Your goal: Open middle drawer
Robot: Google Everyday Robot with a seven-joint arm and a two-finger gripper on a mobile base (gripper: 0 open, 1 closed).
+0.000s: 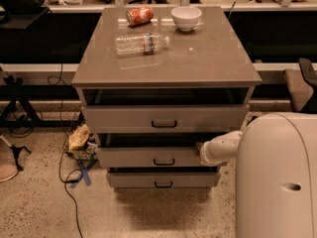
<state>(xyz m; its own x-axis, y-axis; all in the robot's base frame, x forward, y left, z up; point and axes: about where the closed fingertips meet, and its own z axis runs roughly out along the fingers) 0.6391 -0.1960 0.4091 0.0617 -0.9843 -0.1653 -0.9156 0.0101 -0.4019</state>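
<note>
A grey-beige cabinet [198, 63] with three drawers stands in the middle of the camera view. The middle drawer [143, 157] has a flat front and a small black bar handle [163, 161]. It stands pulled out a little, with a dark gap above its front. The top drawer [124, 117] is also pulled out slightly. My white arm reaches in from the right, and my gripper [200, 151] is at the right end of the middle drawer's front, near its top edge. The gripper tip is mostly hidden by the arm.
On the cabinet top lie a clear plastic bottle [141, 43], a red can [139, 16] on its side and a white bowl [186, 18]. Crumpled bags [79, 139] and cables [67, 172] lie on the floor at the left. My white body [277, 177] fills the lower right.
</note>
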